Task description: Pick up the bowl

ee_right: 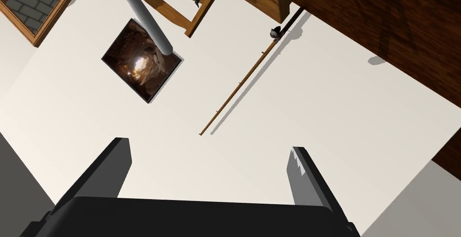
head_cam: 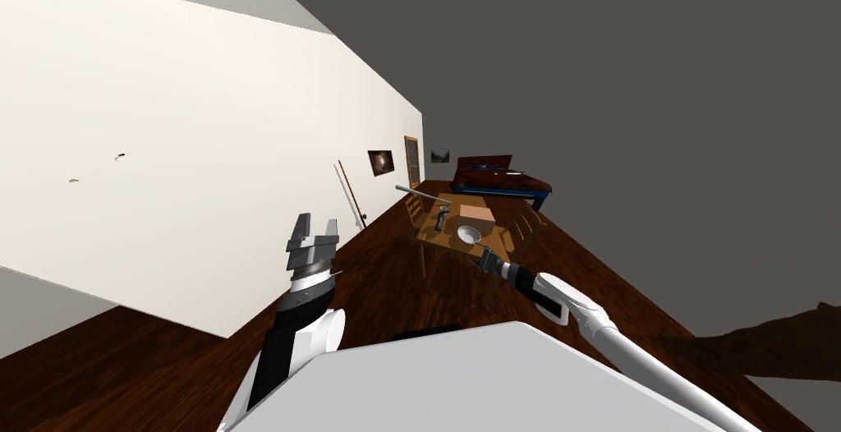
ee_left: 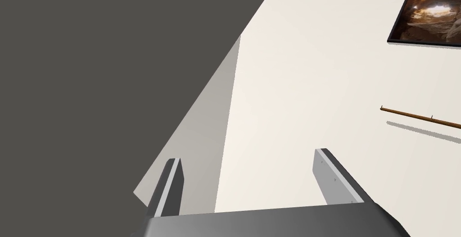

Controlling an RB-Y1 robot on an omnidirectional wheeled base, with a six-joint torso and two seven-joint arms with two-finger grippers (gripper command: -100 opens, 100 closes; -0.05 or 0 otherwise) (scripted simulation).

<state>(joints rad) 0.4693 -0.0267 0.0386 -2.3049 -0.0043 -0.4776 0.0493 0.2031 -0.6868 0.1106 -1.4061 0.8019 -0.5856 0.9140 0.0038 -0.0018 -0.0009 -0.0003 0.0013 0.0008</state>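
Since the white bowl point(head_cam: 468, 234) sat on the table point(head_cam: 430, 236) ahead, right gripper point(head_cam: 481, 261) extended toward it, jaws wide, empty; left gripper point(head_cam: 313, 232) raised aside, likewise.

box point(head_cam: 477, 213) just beside bowl point(head_cam: 467, 235), near side free

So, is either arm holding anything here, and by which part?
Nothing is held. Both arms' jaws stand open and empty; the bowl sits on the table.

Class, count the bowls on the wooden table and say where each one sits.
1. The white bowl sits near the table's front edge, beside the brown box, just beyond the right gripper. The box could hide something small behind it.
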